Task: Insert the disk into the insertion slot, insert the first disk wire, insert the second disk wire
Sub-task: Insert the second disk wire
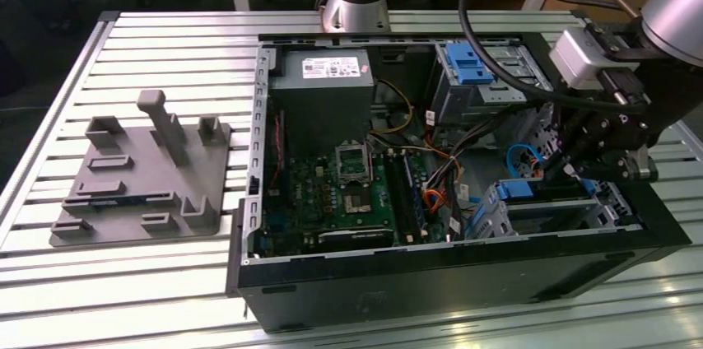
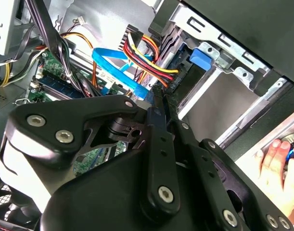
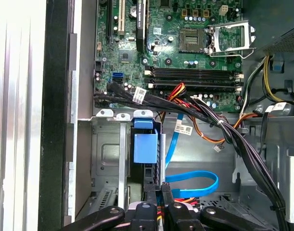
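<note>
Seemingly, the disk point(image 1: 546, 198) sits in the slot point(image 1: 610, 211); we see the end effector point(image 3: 159, 192) closed on a black connector point(image 2: 162, 96), wiring unfinished.

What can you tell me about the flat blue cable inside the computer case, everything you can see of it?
The flat blue cable is a thin, glossy ribbon of bright blue plastic. In the first wrist view it drops from under the bundle of black wires, then curves into a loop over the grey metal floor beside the blue tab, ending near the gripper. In the second wrist view it slants past red and yellow wires. Its end connectors are hidden.
</note>
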Controlling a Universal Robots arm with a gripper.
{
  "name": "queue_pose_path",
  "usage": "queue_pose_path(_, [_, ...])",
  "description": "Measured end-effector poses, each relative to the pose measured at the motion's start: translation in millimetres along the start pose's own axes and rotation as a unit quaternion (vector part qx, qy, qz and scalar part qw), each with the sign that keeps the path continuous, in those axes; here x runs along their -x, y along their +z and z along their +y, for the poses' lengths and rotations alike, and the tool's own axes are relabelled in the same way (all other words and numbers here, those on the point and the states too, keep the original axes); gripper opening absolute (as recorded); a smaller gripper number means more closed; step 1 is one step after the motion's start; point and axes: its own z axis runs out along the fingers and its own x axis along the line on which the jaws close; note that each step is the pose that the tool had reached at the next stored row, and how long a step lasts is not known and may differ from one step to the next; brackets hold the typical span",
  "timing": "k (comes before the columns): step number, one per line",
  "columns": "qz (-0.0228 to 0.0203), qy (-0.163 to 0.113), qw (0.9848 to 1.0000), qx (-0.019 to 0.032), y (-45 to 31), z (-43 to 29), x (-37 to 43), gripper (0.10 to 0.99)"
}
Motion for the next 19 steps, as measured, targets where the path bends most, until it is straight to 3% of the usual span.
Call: queue_pose_path(19, [0.0001, 0.001, 1.0, 0.0, 3.0, -1.2, -3.6, 0.161])
